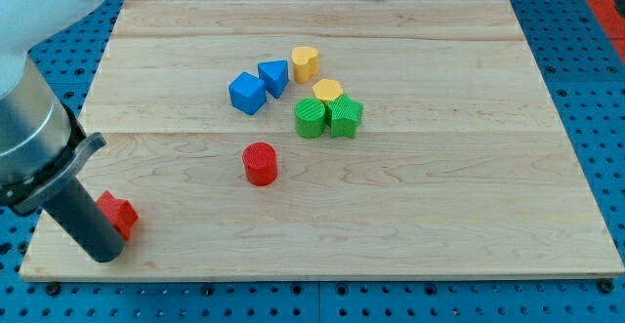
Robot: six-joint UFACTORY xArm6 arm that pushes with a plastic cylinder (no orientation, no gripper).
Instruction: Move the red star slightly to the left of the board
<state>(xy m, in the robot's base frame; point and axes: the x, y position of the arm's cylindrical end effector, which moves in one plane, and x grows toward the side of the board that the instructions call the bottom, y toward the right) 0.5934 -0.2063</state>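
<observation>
Two red blocks (pixel 260 163), two blue (pixel 247 93), two yellow (pixel 306 62), two green (pixel 311 118).

Our arm enters from the view's top left corner, white housing up high, then a thick dark cylinder slanting down and right. Our rod continues from it, dark and straight, tilted. My tip (pixel 105 257) sits low at the near left corner of the table (pixel 410 235), touching down on its surface close to the left edge.
</observation>
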